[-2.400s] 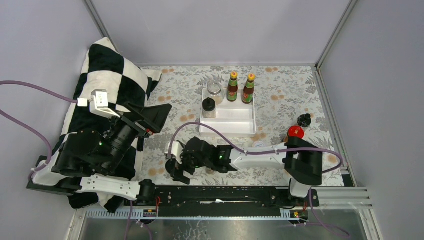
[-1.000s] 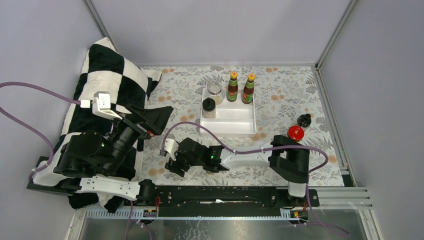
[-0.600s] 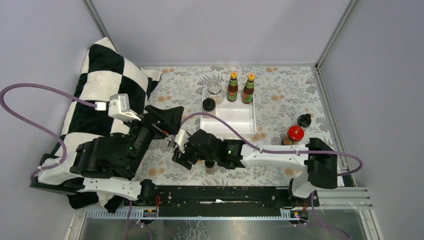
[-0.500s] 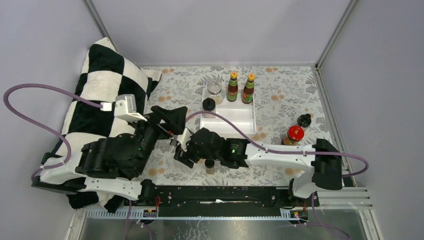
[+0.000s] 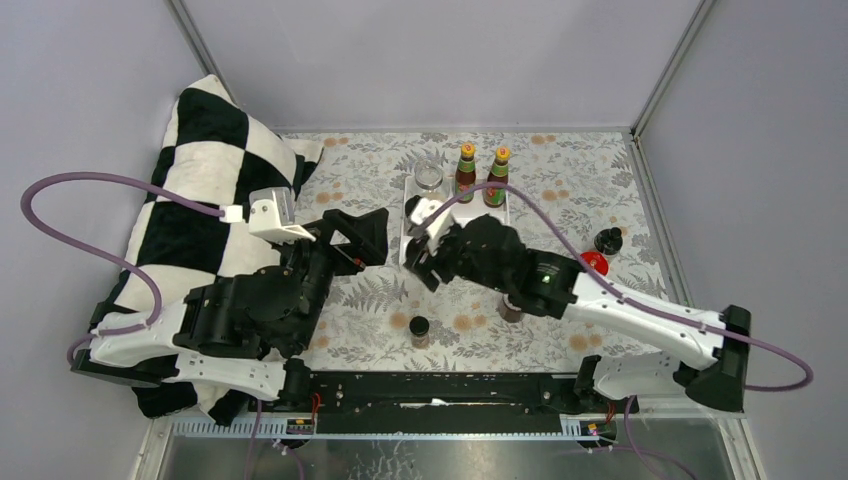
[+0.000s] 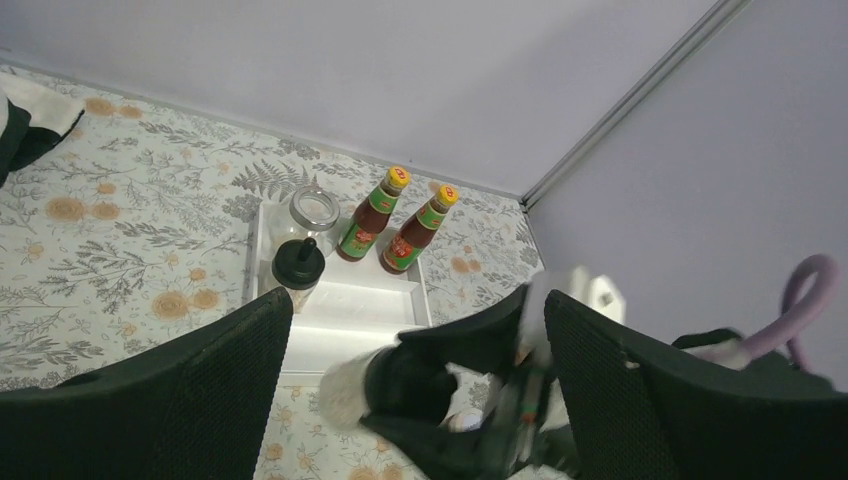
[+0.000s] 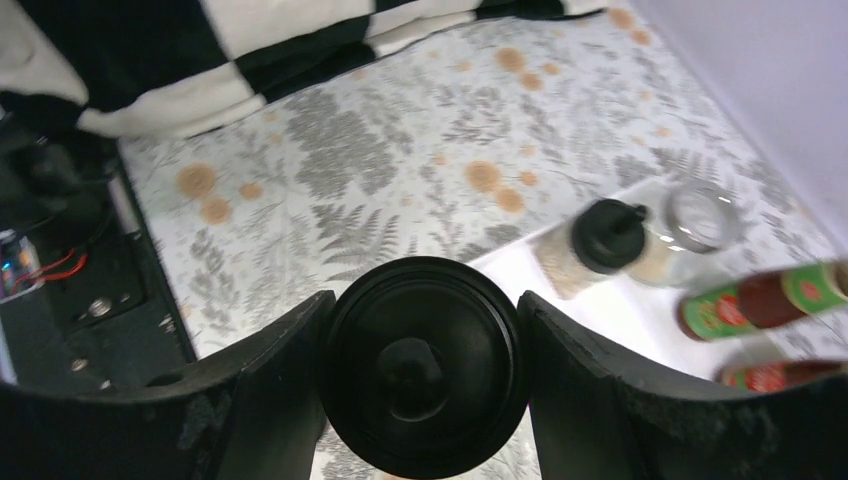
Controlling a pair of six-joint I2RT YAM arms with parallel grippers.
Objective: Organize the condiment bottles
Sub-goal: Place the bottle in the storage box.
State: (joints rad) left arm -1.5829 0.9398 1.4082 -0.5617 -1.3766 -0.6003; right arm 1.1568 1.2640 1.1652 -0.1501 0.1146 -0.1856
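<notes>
My right gripper (image 5: 428, 258) is shut on a short jar with a black lid (image 7: 422, 365) and holds it above the near left corner of the white tray (image 5: 472, 210). At the tray's far end stand two slim red-sauce bottles (image 5: 466, 172) (image 5: 498, 177), a clear-lidded jar (image 5: 428, 176) and, in the left wrist view, a black-lidded jar (image 6: 298, 266). My left gripper (image 5: 358, 236) is open and empty, left of the tray. A black-lidded jar (image 5: 419, 329) and a brown jar (image 5: 511, 306) stand on the cloth in front. A red-lidded jar (image 5: 597, 262) and a black-lidded jar (image 5: 607, 240) stand at the right.
A black-and-white checked cushion (image 5: 205, 170) lies along the left side under the left arm. Grey walls close in the flowered cloth (image 5: 570, 190). A black rail (image 5: 440, 388) runs along the near edge.
My right gripper has risen from the near left of the cloth and swung away and right to the tray with the jar in it. My left arm has shifted a little to the right.
</notes>
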